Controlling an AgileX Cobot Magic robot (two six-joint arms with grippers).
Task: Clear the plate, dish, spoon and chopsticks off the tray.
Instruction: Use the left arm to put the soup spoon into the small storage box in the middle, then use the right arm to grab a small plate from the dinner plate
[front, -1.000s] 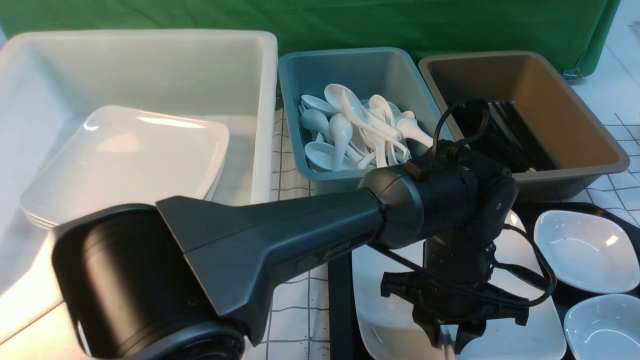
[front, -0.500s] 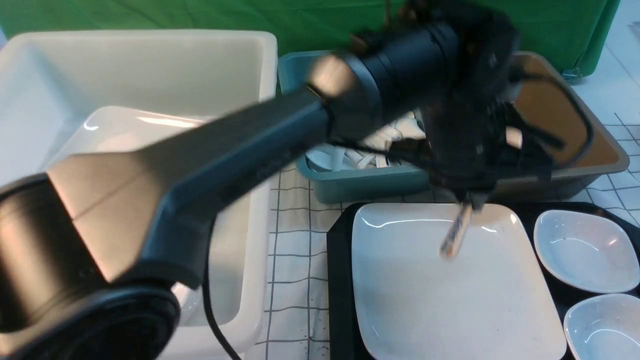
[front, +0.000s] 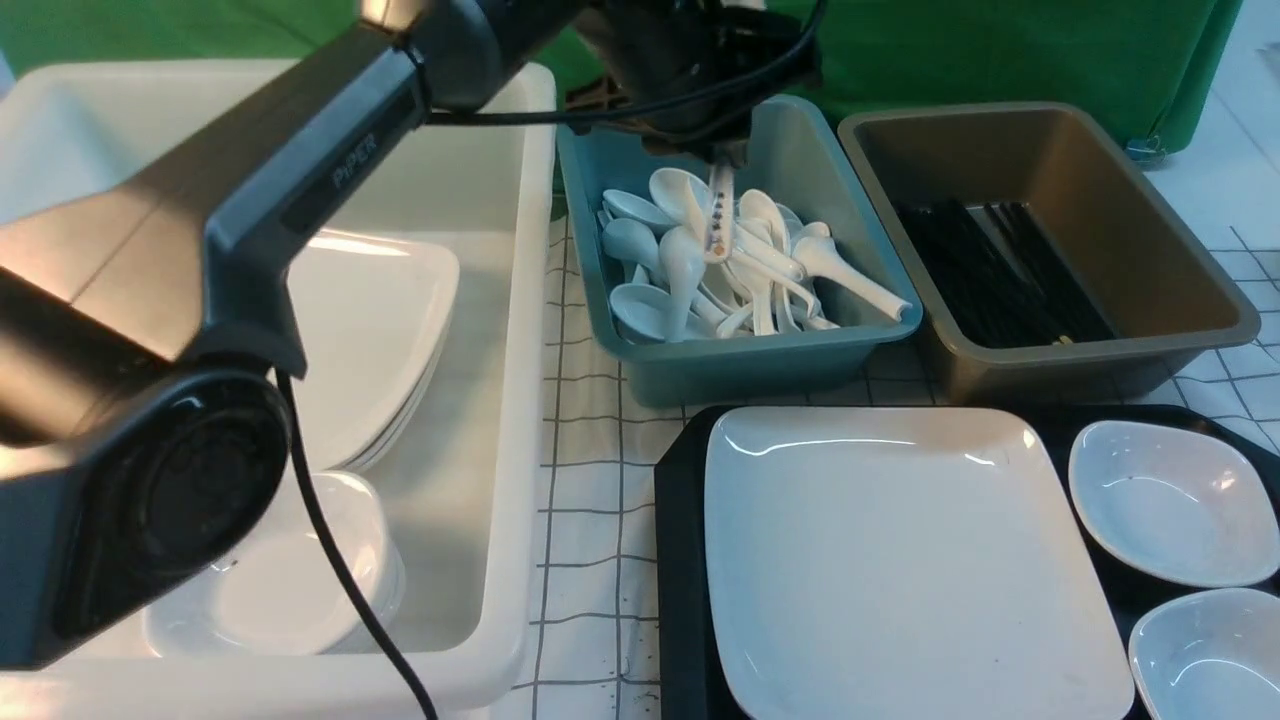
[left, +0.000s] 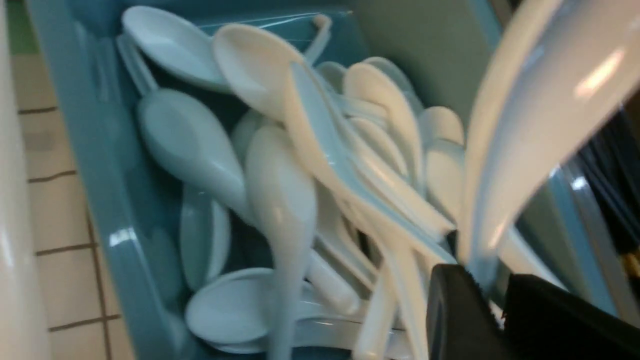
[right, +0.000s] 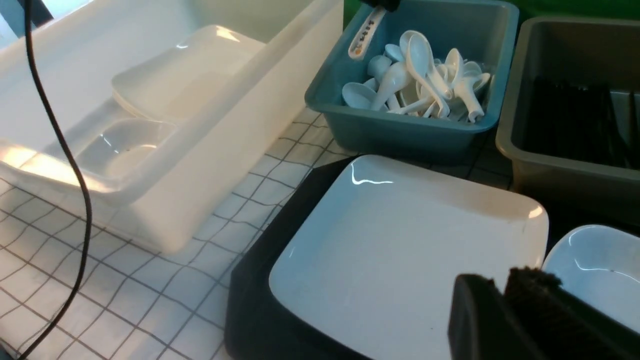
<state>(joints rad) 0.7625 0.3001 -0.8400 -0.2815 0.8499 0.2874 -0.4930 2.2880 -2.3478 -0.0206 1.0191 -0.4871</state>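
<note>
My left gripper (front: 727, 155) hangs over the teal tub (front: 860, 345), shut on the handle of a white spoon (front: 718, 212) that dangles above the pile of spoons. In the left wrist view the spoon (left: 525, 130) rises from between the jaws of that gripper (left: 492, 287). The large white plate (front: 910, 560) lies on the black tray (front: 680, 560), with two small white dishes (front: 1170, 500) beside it. Black chopsticks (front: 1000, 270) lie in the grey-brown tub. My right gripper (right: 500, 282) is partly open and empty, above the plate's corner (right: 400, 250) near a dish (right: 595, 270).
A big white tub (front: 530, 200) at the left holds stacked plates (front: 370, 330) and small dishes (front: 280, 590). The left arm's black cable (front: 340, 580) hangs across it. A gridded cloth (front: 590, 480) covers the table, and green fabric hangs behind.
My left arm has risen from the plate on the tray and swung back and left, carrying the spoon to above the teal tub. The plate now shows uncovered.
</note>
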